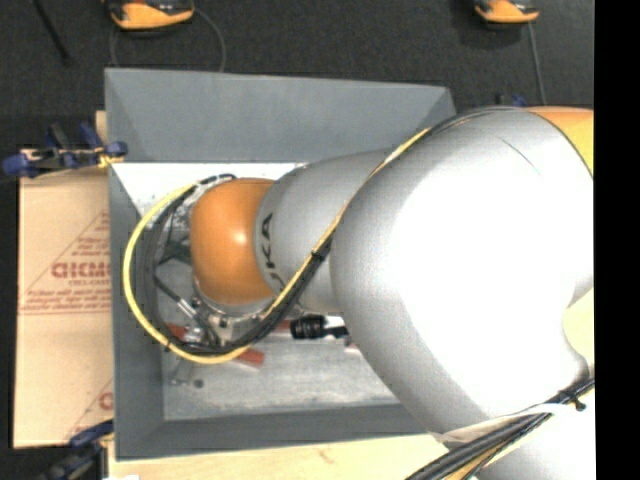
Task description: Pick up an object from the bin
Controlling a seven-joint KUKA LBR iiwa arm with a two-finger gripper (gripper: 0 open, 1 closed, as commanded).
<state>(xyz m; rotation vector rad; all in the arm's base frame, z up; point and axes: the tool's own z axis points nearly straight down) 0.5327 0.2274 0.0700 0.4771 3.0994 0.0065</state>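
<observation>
Arm (430, 268) covering grey bin (270, 118), hand (200, 333) at left, grip unreadable, black item (312, 327) half-hidden.

Black cylinder (312, 327), perhaps a marker, lying flat

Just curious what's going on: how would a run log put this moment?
arm: down in grey bin | nearby: small black thing beside wrist | grasp: cannot tell
</observation>
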